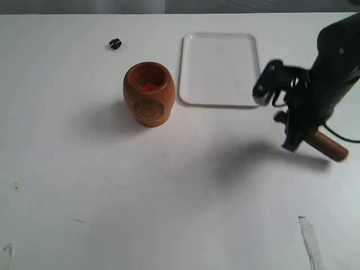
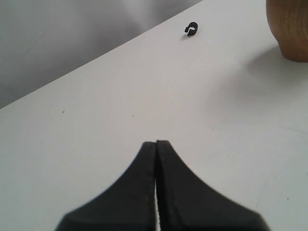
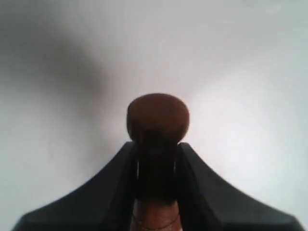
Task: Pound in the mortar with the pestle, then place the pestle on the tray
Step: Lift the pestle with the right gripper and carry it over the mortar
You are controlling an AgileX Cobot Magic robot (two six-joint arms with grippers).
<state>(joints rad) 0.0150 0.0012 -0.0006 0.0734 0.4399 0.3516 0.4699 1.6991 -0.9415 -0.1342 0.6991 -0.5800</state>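
The right jaws were clenched on the pestle (image 3: 158,118), their black fingers (image 3: 96,192) pressing either side of its slim neck, with the rounded, smooth dark-brown knob sticking out just past the fingertips. From the exterior view the pestle's (image 1: 328,146) thicker, lighter brown end jutted out behind the jaws, to the right of the tray (image 1: 219,67) and well apart from the mortar (image 1: 148,93); whether it touched the surface (image 1: 169,197) could not be told. The mortar stood upright just left of the tray, a barrel-shaped cup of orange-brown wood with concentric rings carved on its side and red and green bits (image 1: 147,86) inside. The tray was flat, white and glossy, with rounded corners and a low rim, its inside bare. The left jaws were shut with nothing between them, their dark tapered fingers (image 2: 130,192) meeting over the matte white surface, with the mortar's rounded base (image 2: 291,29) and a small black clip (image 2: 191,29) beyond them.
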